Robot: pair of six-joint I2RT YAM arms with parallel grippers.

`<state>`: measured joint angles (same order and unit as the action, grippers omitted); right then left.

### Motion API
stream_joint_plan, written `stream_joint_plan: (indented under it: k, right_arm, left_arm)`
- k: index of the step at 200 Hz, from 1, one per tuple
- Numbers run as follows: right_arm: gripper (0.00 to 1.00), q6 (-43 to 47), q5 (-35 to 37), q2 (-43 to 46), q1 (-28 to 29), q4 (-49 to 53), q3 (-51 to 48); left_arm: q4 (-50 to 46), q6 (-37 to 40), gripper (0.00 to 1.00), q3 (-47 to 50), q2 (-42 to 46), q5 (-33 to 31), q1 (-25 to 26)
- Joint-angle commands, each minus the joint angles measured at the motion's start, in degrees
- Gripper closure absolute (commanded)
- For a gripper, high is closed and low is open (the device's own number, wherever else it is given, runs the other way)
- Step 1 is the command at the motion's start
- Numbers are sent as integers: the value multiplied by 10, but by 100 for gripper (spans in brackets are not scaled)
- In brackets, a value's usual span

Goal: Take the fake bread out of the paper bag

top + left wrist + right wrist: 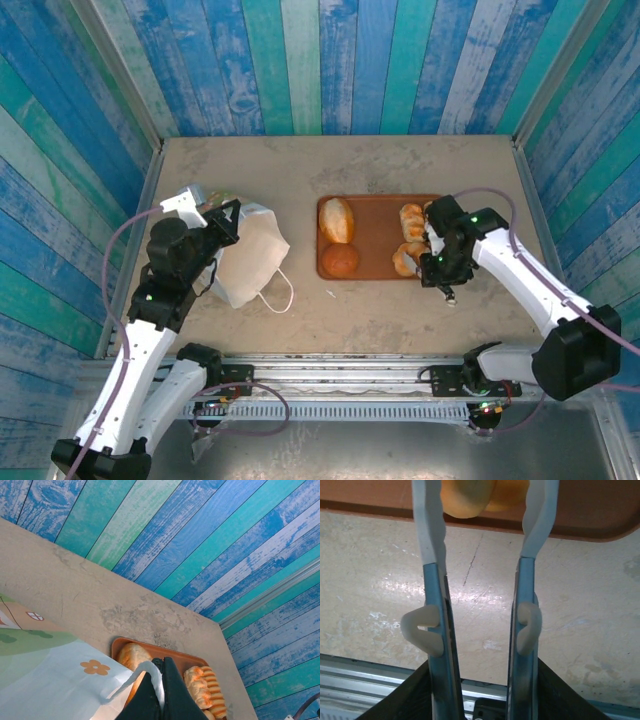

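Closest in the overhead view, the mounting rail [330,385] carries both arms at the table's near edge. Just beyond it on the left, the paper bag [250,255] lies on its side on the table [330,165], one cord handle [275,297] trailing toward the rail. The left gripper [228,222] is clamped tight on the bag's other white handle, its dark fingers [172,700] pinching the loop, probably to pin the bag and hold its mouth up so it cannot slide while it is emptied. Level with the bag on the right, the right gripper [437,268] hangs over the near edge of the brown tray [375,200], its fingers [431,555] parted and holding nothing; a golden pastry [470,497] sits on the tray just past the tips, which suggests a drop-off there. Farther along the tray rest a round bun [340,260], a pale loaf [337,220] and ridged rolls [410,220], so much of the fake bread is already out. Whether any remains inside the bag I cannot tell. Behind everything stands the blue-green plank wall [330,60].
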<state>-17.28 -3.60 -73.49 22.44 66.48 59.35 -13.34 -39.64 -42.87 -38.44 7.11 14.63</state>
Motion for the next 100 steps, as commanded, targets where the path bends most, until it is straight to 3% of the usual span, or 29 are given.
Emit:
stream_joint_plan:
  k: [1,100]
  right_arm:
    - [56,-17,29,22,-4,16,-13]
    - [56,-59,68,41,-11,56,-15]
  left_arm:
    - [4,5,100,4,6,-11,1]
    - [2,5,100,7,9,-17,0]
